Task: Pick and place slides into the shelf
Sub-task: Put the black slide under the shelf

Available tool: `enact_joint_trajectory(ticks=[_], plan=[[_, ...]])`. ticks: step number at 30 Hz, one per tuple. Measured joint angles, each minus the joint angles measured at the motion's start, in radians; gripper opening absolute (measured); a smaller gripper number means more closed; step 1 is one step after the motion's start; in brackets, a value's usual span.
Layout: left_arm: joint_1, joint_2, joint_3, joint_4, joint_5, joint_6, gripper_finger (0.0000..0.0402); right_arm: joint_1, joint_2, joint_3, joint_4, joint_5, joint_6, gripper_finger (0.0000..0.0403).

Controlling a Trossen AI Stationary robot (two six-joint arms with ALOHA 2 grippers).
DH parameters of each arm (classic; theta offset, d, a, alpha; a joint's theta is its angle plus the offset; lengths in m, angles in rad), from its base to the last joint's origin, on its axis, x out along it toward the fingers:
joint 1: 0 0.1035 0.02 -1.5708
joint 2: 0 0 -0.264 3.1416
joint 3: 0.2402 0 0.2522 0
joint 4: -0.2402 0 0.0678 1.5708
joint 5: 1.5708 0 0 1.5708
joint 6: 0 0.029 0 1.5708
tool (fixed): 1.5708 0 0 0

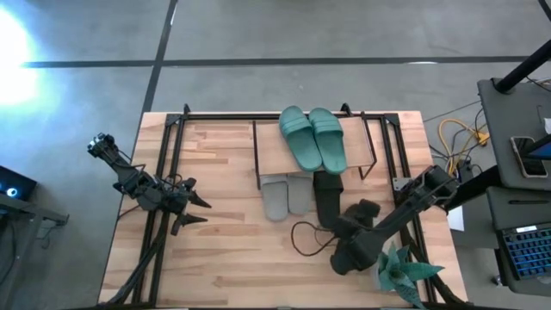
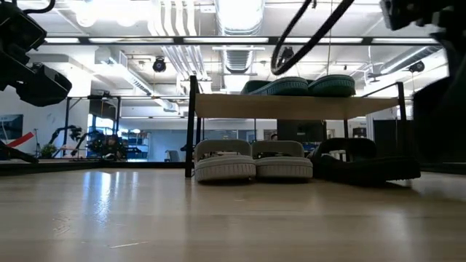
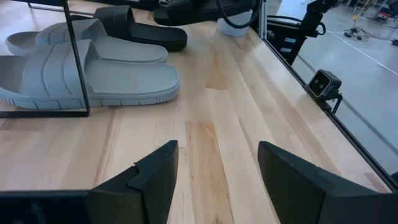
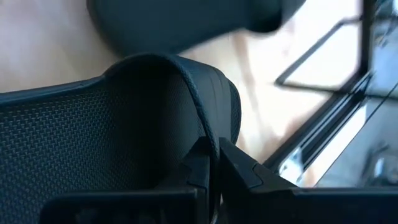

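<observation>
Overhead: teal green slide pair (image 1: 312,138) on the wooden plank shelf (image 1: 271,146), light grey pair (image 1: 286,195) beneath, one black slide (image 1: 327,200) beside them. I see right pincer (image 1: 366,209) pinching the other black slide (image 1: 365,209) above the bench (image 1: 224,250). Left pincer (image 1: 201,211) spread, idle. Right wrist: fingers (image 4: 208,163) pressed on black strap.

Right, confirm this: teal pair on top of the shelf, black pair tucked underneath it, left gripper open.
Wrong on the black pair: the low view shows the grey pair under the shelf. The teal pair is on top; the left gripper is open.
</observation>
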State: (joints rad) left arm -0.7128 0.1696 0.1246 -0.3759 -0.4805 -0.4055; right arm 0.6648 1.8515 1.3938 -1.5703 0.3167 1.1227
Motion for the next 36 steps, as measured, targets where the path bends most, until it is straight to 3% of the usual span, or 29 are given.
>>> enact_joint_trajectory(ticks=[5,9,13,20,26,36], plan=[[0.0,0.0,0.0,0.0,0.0,0.0,0.0207,-0.014,0.0,-0.012,0.0,0.089,-0.169,0.0012],[0.0,0.0,0.0,0.0,-0.001,-0.001,0.0207,-0.012,0.0,-0.059,0.0,0.097,-0.259,0.0012],[0.0,0.0,0.0,0.0,-0.001,0.0,0.0207,-0.013,0.0,-0.116,-0.001,0.112,-0.262,0.0012],[0.0,0.001,0.0,0.0,-0.004,0.001,0.0207,-0.031,-0.003,-0.164,0.0,0.271,-0.26,0.0013],[0.0,0.0,0.0,0.0,-0.008,0.001,0.0207,-0.057,-0.056,-0.231,0.039,0.323,-0.26,0.0013],[0.0,0.005,0.0,0.0,-0.033,0.0,0.0207,-0.06,-0.143,-0.381,0.097,0.306,-0.26,0.0013]])
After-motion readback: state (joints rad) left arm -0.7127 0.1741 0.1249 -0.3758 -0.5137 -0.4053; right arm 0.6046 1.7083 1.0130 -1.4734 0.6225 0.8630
